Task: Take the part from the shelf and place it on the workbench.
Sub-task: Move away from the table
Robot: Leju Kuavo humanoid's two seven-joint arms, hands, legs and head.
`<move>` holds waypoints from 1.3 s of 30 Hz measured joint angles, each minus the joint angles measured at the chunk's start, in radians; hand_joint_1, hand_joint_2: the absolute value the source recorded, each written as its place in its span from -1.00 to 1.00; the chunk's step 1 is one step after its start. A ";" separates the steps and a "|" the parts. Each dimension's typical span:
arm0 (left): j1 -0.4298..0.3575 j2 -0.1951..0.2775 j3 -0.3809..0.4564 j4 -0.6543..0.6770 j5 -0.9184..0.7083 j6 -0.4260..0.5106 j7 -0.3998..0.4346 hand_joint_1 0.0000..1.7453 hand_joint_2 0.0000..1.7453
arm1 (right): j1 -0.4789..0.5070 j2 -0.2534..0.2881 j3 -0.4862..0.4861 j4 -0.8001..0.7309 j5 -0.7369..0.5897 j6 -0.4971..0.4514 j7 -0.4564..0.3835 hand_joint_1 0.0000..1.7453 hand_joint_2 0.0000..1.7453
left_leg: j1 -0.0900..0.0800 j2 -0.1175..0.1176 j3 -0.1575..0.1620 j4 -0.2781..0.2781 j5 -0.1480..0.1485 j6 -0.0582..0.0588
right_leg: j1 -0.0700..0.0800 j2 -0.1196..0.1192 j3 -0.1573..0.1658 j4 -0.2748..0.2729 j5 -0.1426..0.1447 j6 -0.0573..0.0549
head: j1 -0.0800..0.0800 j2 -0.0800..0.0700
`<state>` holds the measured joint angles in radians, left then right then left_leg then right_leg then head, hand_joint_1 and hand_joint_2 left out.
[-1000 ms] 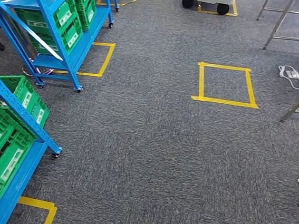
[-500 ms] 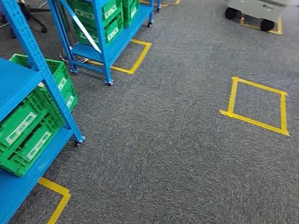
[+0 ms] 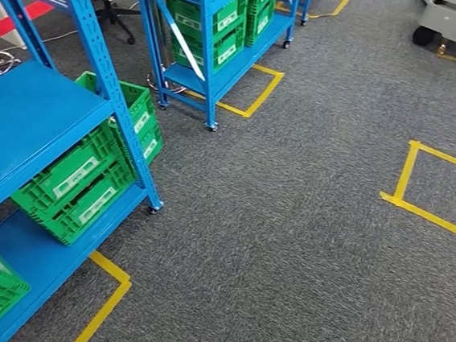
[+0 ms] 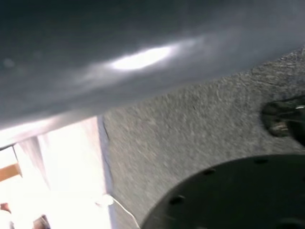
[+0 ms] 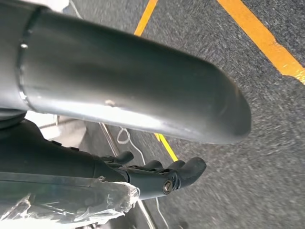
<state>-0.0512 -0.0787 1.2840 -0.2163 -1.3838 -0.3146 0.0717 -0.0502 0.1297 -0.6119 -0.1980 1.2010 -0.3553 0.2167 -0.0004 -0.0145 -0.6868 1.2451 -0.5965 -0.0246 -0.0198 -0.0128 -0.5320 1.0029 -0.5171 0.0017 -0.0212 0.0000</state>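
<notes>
No words, numbers or brand names can be read. White rectangular label patches sit on the sides of the green slatted plastic crates (image 3: 81, 185) stacked on the blue metal shelving racks (image 3: 32, 120), but any print on them is too small and blurred to make out. Yellow tape squares (image 3: 405, 176) mark the grey carpet.

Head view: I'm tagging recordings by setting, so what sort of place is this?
Probably a warehouse or factory test floor: blue metal shelving racks on castors holding green plastic crates, yellow tape squares marking spots on grey carpet.
</notes>
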 joint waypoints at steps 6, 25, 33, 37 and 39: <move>0.008 -0.002 0.009 0.000 0.010 0.010 -0.003 -1.00 -1.00 | 0.000 0.000 0.000 0.000 -0.005 -0.004 0.004 -1.00 -1.00 | -0.004 0.076 0.094 -0.183 0.120 0.010 | 0.006 -0.076 0.022 0.001 -0.022 0.012 | 0.000 0.000; 0.012 -0.015 0.025 0.000 0.013 0.010 -0.011 -1.00 -1.00 | -0.002 -0.004 -0.010 0.000 -0.012 0.008 -0.013 -1.00 -1.00 | 0.000 -0.112 0.126 -0.237 0.115 0.024 | -0.002 0.071 -0.010 0.014 -0.002 0.021 | 0.016 0.000; 0.003 -0.010 0.024 0.000 -0.001 0.004 -0.003 -1.00 -1.00 | 0.000 -0.003 -0.011 0.000 0.008 0.014 -0.026 -1.00 -1.00 | 0.002 0.007 -0.007 0.020 0.026 0.002 | 0.005 -0.031 0.011 0.003 -0.014 -0.006 | 0.002 0.000; 0.000 -0.004 0.024 0.000 -0.002 0.003 -0.001 -1.00 -1.00 | -0.002 -0.002 -0.010 0.000 0.011 0.014 -0.030 -1.00 -1.00 | -0.015 0.078 0.102 -0.200 0.128 0.032 | 0.013 -0.071 0.027 0.003 -0.031 0.003 | 0.001 0.000; -0.004 -0.002 0.024 0.000 -0.004 0.002 -0.001 -1.00 -1.00 | -0.003 -0.001 -0.010 0.000 0.013 0.016 -0.033 -1.00 -1.00 | -0.023 0.089 0.113 -0.230 0.122 0.041 | 0.017 -0.093 0.032 0.001 -0.037 0.013 | 0.002 0.000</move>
<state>-0.0549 -0.0807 1.3079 -0.2163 -1.3878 -0.3131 0.0710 -0.0528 0.1287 -0.6222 -0.1980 1.2136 -0.3398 0.1836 -0.0238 0.0745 -0.5737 1.0150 -0.4744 0.0165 -0.0024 -0.1061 -0.4999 1.0037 -0.5540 0.0145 -0.0195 0.0000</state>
